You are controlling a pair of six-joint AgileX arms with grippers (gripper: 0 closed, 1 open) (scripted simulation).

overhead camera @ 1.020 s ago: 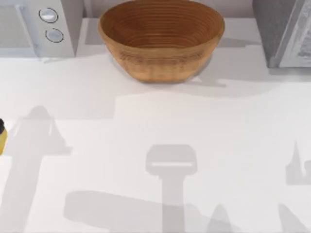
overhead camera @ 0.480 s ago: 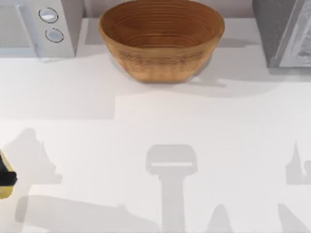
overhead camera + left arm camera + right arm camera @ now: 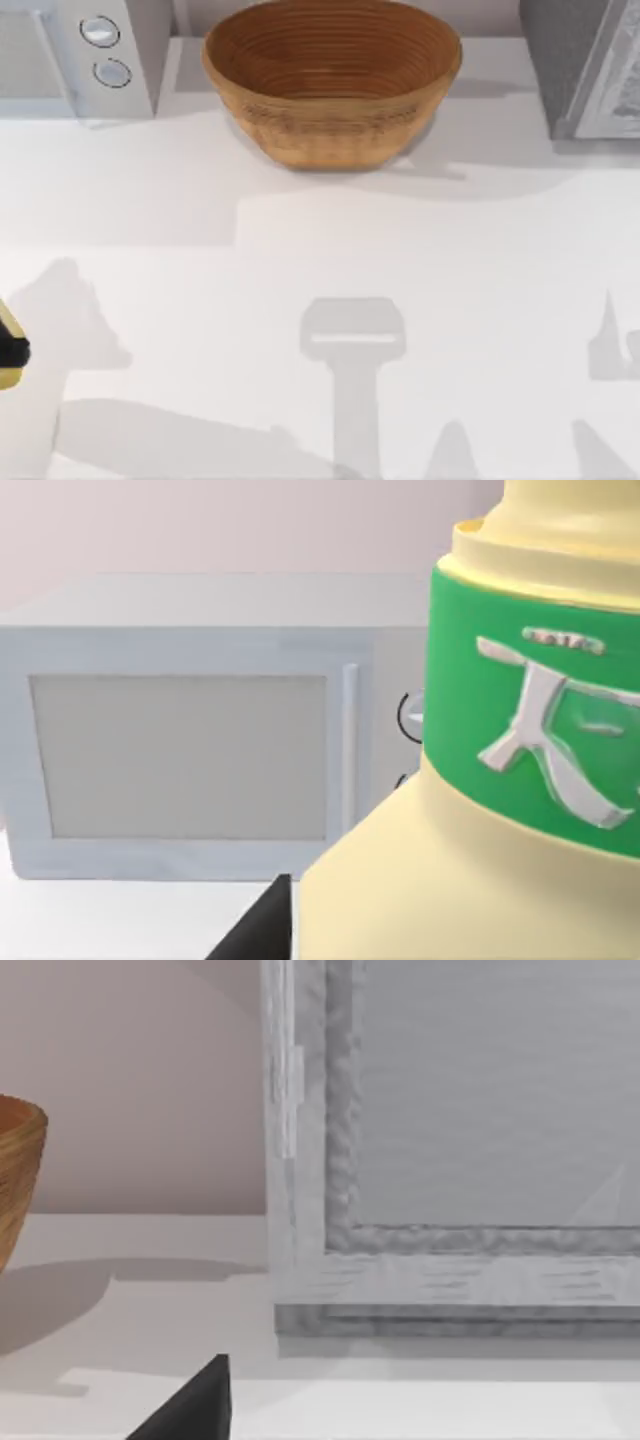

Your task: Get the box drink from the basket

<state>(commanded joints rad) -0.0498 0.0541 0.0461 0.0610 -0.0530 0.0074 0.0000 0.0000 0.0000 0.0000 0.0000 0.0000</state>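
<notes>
White counter (image 3: 300,250) carried the basket (image 3: 332,80) at the top view's far centre; the box drink (image 3: 8,352) sat at the left edge, well apart. The left wrist view showed the left end effector (image 3: 262,930) holding the carton before a microwave (image 3: 180,750). The right wrist view showed a grey appliance (image 3: 450,1150); whether the right end effector's (image 3: 195,1405) fingers stood apart could not be told.

A simulated kitchen counter: a white microwave (image 3: 190,750) beside a woven basket (image 3: 330,80).

the box drink (image 3: 470,880) carries a green neck band (image 3: 530,730) with raised white characters, one large sign resembling 天 at the band's 3 o'clock side; the small marks above it cannot be read.
</notes>
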